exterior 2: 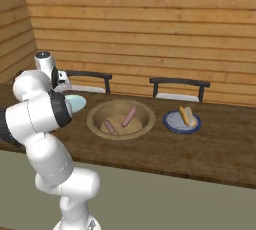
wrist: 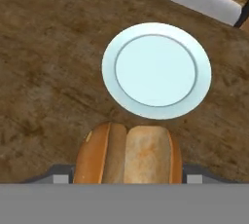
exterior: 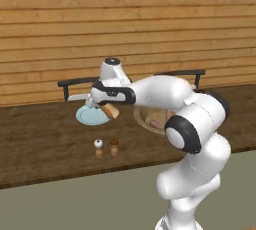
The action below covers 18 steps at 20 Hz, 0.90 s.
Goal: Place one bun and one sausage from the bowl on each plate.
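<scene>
My gripper [wrist: 127,177] is shut on a split tan bun [wrist: 129,152], which sits crosswise between the jaws. It hovers just short of the near rim of an empty pale blue plate [wrist: 155,69]. From the left base, the bun [exterior: 110,110] hangs at the right edge of that plate [exterior: 90,116]. The wooden bowl [exterior 2: 92,120] stands to the right and holds two sausages [exterior 2: 129,115] [exterior 2: 110,127]. A second plate [exterior 2: 170,125] further right carries a bun. My arm hides part of the bowl [exterior: 145,120] in the left base view.
Two small shakers [exterior: 98,146] [exterior: 114,145] stand on the dark wooden counter in front of the left plate. Two dark chairs [exterior 2: 87,75] [exterior 2: 180,82] sit behind the counter against a wooden plank wall.
</scene>
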Motion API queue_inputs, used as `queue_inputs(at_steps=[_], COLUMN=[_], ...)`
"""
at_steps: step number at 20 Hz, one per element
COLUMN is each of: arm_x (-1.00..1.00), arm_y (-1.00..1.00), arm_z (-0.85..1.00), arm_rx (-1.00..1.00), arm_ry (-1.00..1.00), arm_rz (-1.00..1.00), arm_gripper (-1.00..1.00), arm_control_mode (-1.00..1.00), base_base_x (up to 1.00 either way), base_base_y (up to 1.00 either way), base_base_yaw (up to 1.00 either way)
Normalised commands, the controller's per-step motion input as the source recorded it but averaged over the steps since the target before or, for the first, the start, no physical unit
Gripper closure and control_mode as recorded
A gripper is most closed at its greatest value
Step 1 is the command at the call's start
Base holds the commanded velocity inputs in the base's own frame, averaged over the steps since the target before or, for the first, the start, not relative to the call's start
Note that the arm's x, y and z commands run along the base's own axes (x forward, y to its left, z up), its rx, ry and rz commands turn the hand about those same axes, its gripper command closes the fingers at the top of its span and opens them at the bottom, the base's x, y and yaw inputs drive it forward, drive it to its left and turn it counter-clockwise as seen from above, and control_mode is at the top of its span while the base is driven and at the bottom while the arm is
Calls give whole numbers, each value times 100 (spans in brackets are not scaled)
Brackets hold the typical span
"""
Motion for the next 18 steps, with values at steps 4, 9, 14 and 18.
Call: queue_inputs(at_steps=[4,9,14,18], arm_x=[49,41,41,31], arm_y=[1,13,42,25], arm_z=[-67,-41,-16,-8], arm_rx=[0,1,-6,-12], arm_ry=[15,1,13,5], arm_rz=[7,3,0,0], arm_gripper=[100,100,100,100], arm_control_mode=[-100,-100,-100,-100], base_base_x=[0,0,0,0], base_base_y=[0,0,0,0], base_base_yaw=[0,0,0,0])
